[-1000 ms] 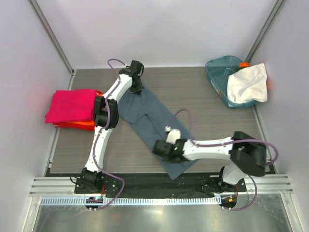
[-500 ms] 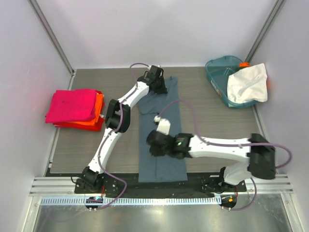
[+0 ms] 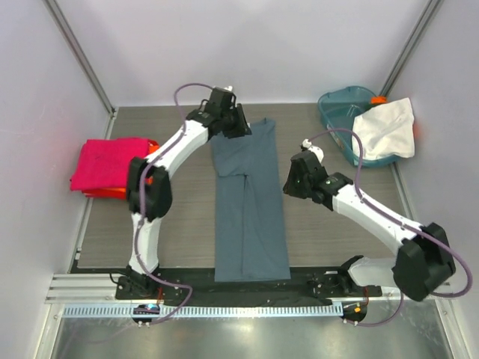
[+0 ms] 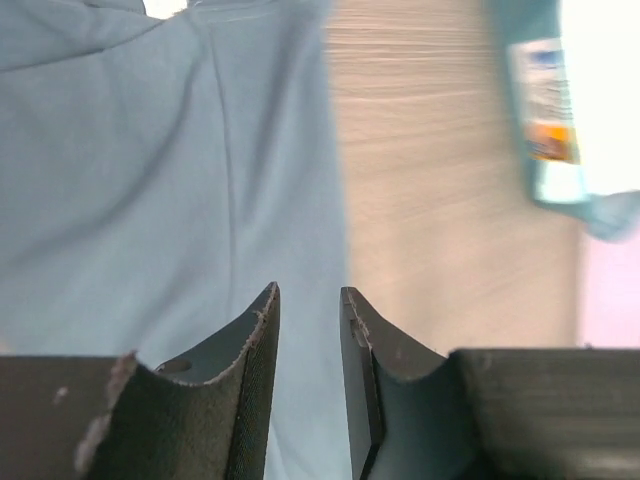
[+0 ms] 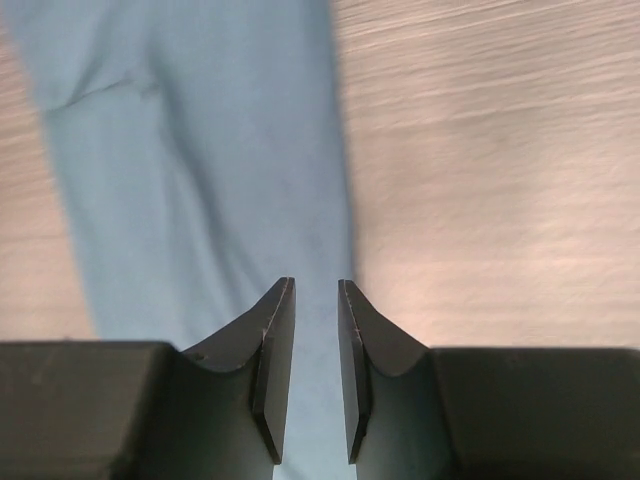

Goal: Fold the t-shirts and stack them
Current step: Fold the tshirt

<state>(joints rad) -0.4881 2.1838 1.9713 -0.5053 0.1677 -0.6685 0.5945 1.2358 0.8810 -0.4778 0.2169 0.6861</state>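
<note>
Over on the left, a folded magenta pink t-shirt [image 3: 108,163] sits on an orange-red one [image 3: 120,194], so that's the stack. The left gripper [image 3: 238,123] hovers over the far-left corner of the slate blue-grey t-shirt [image 3: 251,209], jaws parted just a crack and holding nothing. That shirt lies mid-worktop [image 3: 329,239] as a long lengthwise-folded strip running far to near.

The right gripper [image 3: 293,179] hangs just beside the strip's right edge, also barely parted and empty. Far right, a white t-shirt [image 3: 385,131] drapes over the teal tub [image 3: 337,120].

My guess is that the cloth's light and floppy and will sag and slip, so I'd pinch both layers at the two corners of one end.
</note>
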